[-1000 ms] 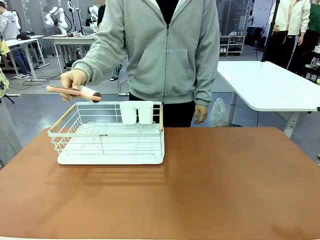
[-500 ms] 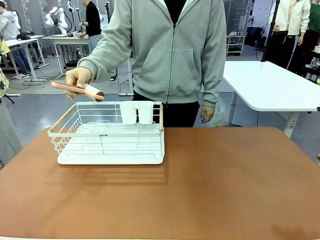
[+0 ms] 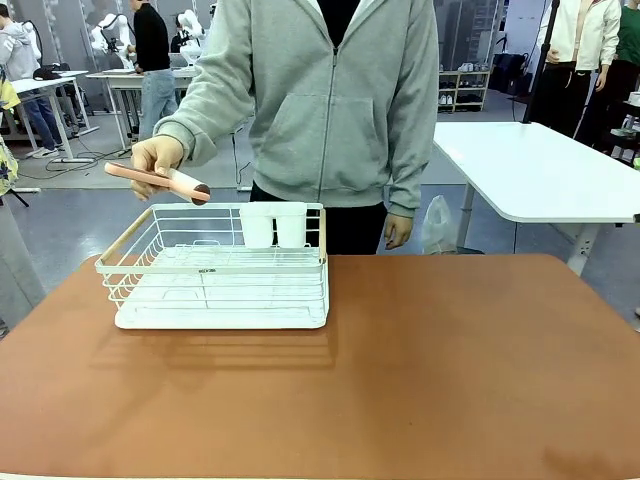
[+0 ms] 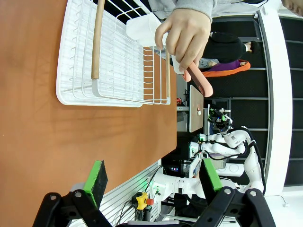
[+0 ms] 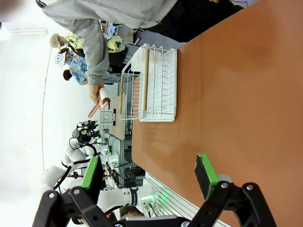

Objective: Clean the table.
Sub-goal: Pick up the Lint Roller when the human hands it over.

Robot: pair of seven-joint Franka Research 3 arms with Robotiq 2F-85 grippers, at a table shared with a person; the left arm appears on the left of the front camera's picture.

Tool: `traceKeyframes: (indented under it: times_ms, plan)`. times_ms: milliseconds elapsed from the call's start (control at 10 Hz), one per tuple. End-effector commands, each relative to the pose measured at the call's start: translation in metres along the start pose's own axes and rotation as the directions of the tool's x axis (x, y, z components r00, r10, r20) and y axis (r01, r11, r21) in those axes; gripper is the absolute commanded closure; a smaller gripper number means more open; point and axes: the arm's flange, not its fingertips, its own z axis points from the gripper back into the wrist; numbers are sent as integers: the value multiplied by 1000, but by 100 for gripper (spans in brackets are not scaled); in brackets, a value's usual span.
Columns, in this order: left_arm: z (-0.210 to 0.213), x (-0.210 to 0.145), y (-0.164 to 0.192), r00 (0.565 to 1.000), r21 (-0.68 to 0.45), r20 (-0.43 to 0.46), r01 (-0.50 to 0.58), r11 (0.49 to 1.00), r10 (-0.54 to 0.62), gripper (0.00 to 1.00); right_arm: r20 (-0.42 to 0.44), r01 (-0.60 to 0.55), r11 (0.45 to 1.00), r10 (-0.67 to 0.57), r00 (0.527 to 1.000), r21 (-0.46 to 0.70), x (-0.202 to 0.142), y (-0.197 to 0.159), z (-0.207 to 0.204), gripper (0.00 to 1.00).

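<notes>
Fingers of the left end effector [image 4: 155, 177], black with green pads, stand wide apart with nothing between them, above one edge of the smooth reddish-brown rectangular worktop [image 3: 450, 370]. The right end effector [image 5: 147, 171] is likewise spread and empty over the same worktop. Farther out, a white wire dish rack [image 3: 215, 275] with pale wooden handles sits on the worktop's left half, toward the far edge, with a white plastic cutlery holder [image 3: 273, 225] at its far rim. Above the rack's far left corner, the person's hand [image 3: 155, 158] holds a pink-handled tool [image 3: 165, 181] with a white body and dark tip, clear of the wires. The person wears a grey zip hoodie [image 3: 330, 100] and stands at the far side.
</notes>
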Motion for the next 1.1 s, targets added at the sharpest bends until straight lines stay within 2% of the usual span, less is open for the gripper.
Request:
traceKeyframes:
  times_ms: [0, 100, 200, 300, 400, 500, 700, 1000]
  plan:
    - [1, -2, 0, 1000, -3, 0, 7, 1000, -7, 0, 1, -3, 1000, 3, 1000, 6, 0, 1, 0, 0]
    - [0, 0, 0, 1000, 0, 0, 0, 1000, 0, 0, 1, -3, 1000, 3, 1000, 6, 0, 1, 0, 0]
    - [-5, 3, -19, 996, 51, -70, -44, 998, 48, 0, 1, -3, 1000, 3, 1000, 6, 0, 1, 0, 0]
    - [-12, 6, -33, 990, 156, -48, -121, 980, 130, 0, 1, -3, 1000, 3, 1000, 6, 0, 1, 0, 0]
    - [-19, 7, -51, 984, 189, -23, -167, 968, 174, 0, 1, -3, 1000, 3, 1000, 6, 0, 1, 0, 0]
    - [-26, 11, -70, 975, 203, 13, -219, 954, 221, 0, 1, -3, 1000, 3, 1000, 6, 0, 1, 0, 0]
    - [-51, 14, -111, 962, 265, 127, -270, 926, 244, 0, 1, -3, 1000, 3, 1000, 6, 0, 1, 0, 0]
    - [-95, 28, -148, 924, 264, 254, -350, 899, 286, 0, 1, -3, 1000, 3, 1000, 6, 0, 1, 0, 0]
